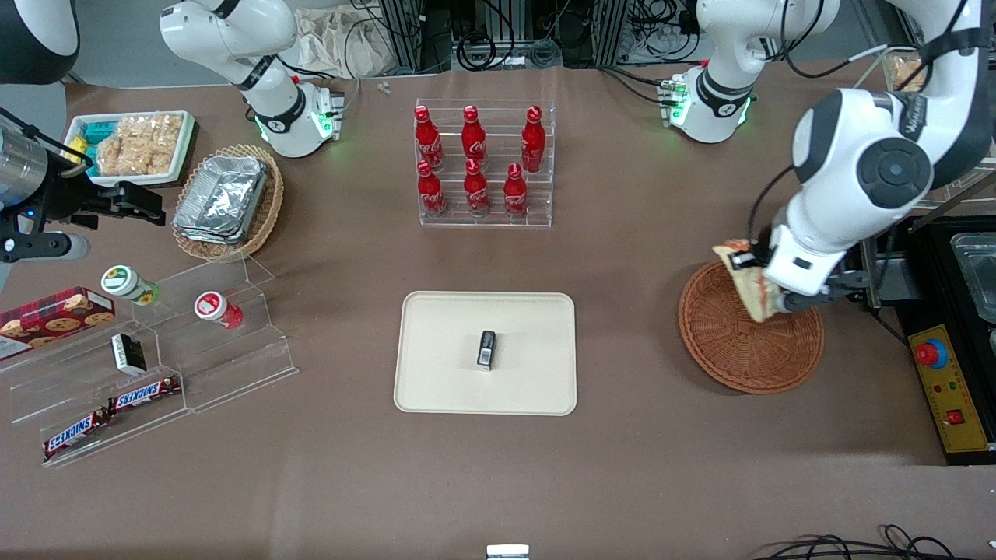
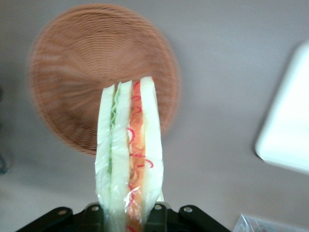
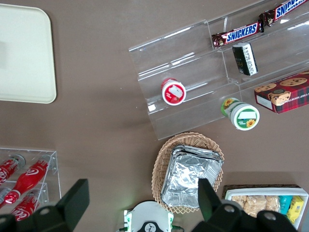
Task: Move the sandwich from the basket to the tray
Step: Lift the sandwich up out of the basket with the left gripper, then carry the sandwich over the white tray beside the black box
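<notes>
The pick looks done: the left arm's gripper [image 1: 766,299] is clamped on the triangular white-bread sandwich [image 1: 748,278], lifted above the round reddish-brown wicker basket [image 1: 739,350]. Carrying it to the cream rectangular tray [image 1: 436,373], at the basket's nine o'clock on the brown tabletop [image 1: 622,467], remains; a small dark packet [image 1: 486,349] occupies the tray's centre.

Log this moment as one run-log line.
phase: transfer | gripper: shut on sandwich, lifted above basket | basket: empty | tray: small dark packet on it, no sandwich yet
</notes>
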Motion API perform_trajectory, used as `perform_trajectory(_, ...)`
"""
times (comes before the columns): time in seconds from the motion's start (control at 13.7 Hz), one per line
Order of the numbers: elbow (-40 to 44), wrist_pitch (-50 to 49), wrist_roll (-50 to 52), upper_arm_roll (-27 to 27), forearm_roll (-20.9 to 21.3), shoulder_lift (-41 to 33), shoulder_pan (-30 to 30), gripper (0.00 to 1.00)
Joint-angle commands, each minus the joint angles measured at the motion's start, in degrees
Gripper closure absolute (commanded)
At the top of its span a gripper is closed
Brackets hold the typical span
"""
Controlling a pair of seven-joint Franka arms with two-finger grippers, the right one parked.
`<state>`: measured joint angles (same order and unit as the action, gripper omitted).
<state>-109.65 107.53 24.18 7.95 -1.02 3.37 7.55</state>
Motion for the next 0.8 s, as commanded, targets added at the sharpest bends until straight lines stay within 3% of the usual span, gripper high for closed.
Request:
perform_trajectory(0.0, 5.13, -0.57, -2.13, 5.92, -1.79, 3.92, 0.18, 1.0)
perform_trajectory(0.29, 8.75, 5.22, 0.24, 14.98, -0.57, 11.38, 3.15, 1.0)
perform_trajectory(0.44, 8.58, 9.96, 0.69, 14.9, 2.23, 15.51, 7.81, 1.0)
perform_trajectory(0.73, 8.84, 19.98, 3.14, 14.9, 8.12, 24.56, 9.23, 1.0)
